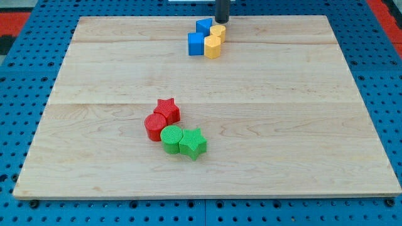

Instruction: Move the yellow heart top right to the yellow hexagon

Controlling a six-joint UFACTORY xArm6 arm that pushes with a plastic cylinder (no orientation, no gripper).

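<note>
A yellow heart (218, 32) sits near the view's top centre, touching a yellow hexagon (213, 47) just below it. My tip (222, 22) is right above the heart at the board's top edge, touching it or nearly so. The rod rises out of the view's top.
A blue block (203, 26) lies left of the heart and a blue cube (196, 43) left of the hexagon. Lower centre holds a cluster: red star (168, 110), red cylinder (154, 127), green cylinder (171, 139), green star (193, 143). The wooden board (301, 125) lies on blue pegboard.
</note>
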